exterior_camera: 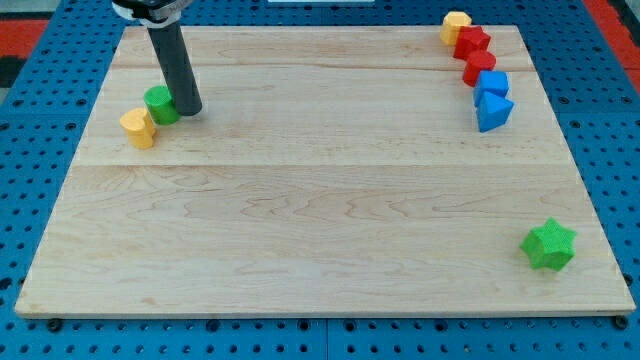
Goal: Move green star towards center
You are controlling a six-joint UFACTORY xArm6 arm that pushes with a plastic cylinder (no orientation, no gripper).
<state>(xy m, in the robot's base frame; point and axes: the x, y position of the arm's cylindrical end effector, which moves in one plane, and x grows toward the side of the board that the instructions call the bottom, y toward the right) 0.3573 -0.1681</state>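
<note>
The green star [549,245] lies near the view's bottom right corner of the wooden board [320,200]. My tip [189,110] is at the view's upper left, far from the star, touching the right side of a green round block [160,104]. A yellow block [138,127] sits just left and below that green block.
At the view's top right stands a cluster: a yellow block [456,25], a red star [472,42], a red block [480,66], a blue block [492,84] and a blue triangular block [493,112]. Blue pegboard surrounds the board.
</note>
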